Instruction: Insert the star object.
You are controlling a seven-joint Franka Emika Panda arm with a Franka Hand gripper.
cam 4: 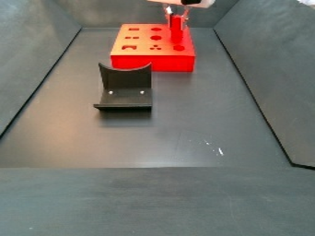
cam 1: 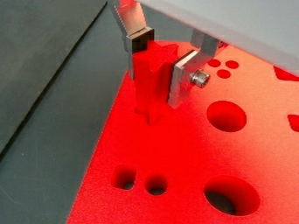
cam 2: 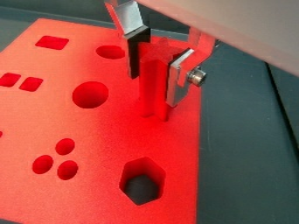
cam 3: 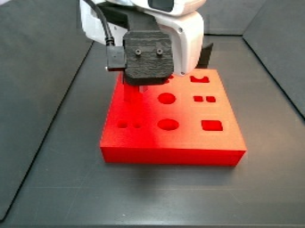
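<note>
The star object (cam 1: 149, 83) is a slim red peg standing upright between my fingers in both wrist views (cam 2: 152, 87). Its lower end meets the top of the wide red block (cam 1: 176, 166) near one long edge; I cannot tell how deep it sits. My gripper (cam 1: 158, 66) is shut on the peg's upper part, one silver finger (cam 2: 180, 77) on each side. In a side view the gripper (cam 4: 180, 9) is above the block (cam 4: 154, 63) with the peg (cam 4: 178, 32) below it. In a side view the gripper body (cam 3: 149, 53) hides part of the peg.
The block top has several shaped holes, among them a round hole (cam 1: 226, 114) and a hexagon hole (cam 2: 140, 182). The dark fixture (cam 4: 123, 88) stands on the grey floor in front of the block. Sloping dark walls bound the floor.
</note>
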